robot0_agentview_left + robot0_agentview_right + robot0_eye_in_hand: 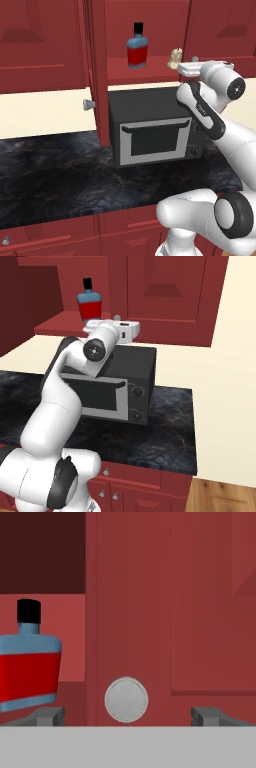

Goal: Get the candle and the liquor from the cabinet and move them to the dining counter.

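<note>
The liquor [137, 47] stands upright on the red shelf of the open cabinet [150, 72], a blue bottle with a red label and black cap. It appears too in the right base view [90, 303] and at the left of the hand view [27, 667]. The cream candle [175, 59] sits on the same shelf, to the bottle's right. My gripper [184, 68] hovers level with the shelf, just right of the candle. Its fingertips [47, 716] stand wide apart and open, with nothing between them. The dining counter is out of view.
A black toaster oven [152, 132] sits on the black marbled counter [55, 175] directly under the shelf. The open cabinet door [98, 75] stands edge-on at the left with its knob [88, 104]. Straight ahead of the hand is a closed door's silver knob [126, 700].
</note>
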